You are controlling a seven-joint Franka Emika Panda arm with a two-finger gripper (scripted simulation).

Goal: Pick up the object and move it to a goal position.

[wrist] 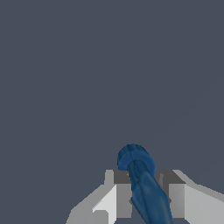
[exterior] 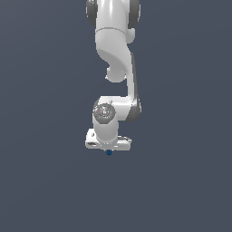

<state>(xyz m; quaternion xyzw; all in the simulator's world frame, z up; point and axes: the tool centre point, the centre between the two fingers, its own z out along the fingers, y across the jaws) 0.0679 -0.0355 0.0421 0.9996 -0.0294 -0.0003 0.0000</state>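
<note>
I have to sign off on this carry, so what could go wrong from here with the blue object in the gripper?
1. The dark blue object sits between the fingers of the gripper with its rounded end sticking out beyond them; it might pivot or slip during a quick move.
2. In the exterior view only a speck of it shows under the hand, so a slow slide could go unnoticed there.

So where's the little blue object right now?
The blue object sits between the gripper fingers in the wrist view. In the exterior view only a small blue bit shows just under the white gripper, near the picture's middle.
</note>
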